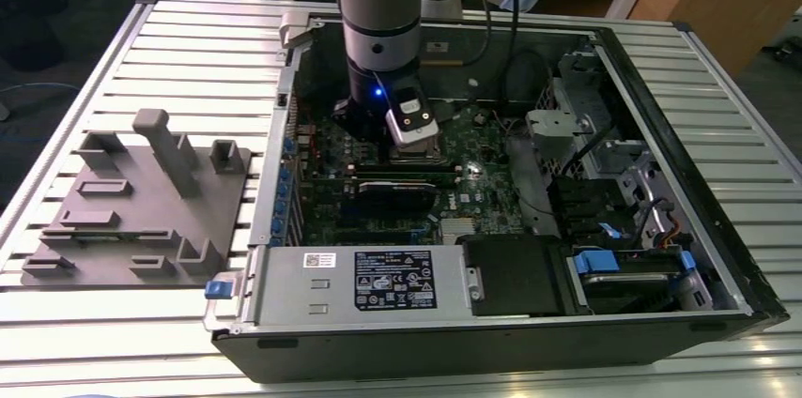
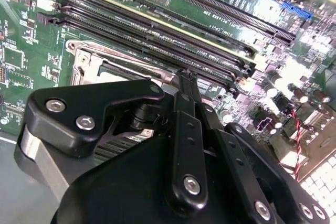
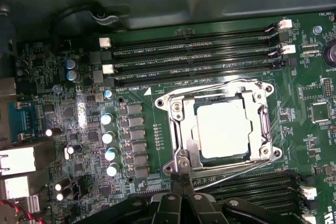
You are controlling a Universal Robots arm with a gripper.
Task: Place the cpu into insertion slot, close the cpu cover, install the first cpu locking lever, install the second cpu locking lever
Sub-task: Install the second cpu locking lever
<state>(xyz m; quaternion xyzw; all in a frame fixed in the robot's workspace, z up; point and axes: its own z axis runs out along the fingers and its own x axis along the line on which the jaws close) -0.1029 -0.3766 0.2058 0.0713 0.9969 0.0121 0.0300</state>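
Cpu gleams pale silver inside closed cpu cover.

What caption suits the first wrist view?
Gripper poised at the edge of the cpu cover, closed over the seated cpu.

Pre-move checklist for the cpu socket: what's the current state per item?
1. cpu lying flat in the insertion slot: ok.
2. cpu cover down flat around the chip: ok.
3. Wire locking levers latched along the socket's edges: cannot tell.
4. Gripper at a corner of the cover, in both wrist views: ok.
5. Arm reaching down inside the open computer case, apart from its walls: ok.
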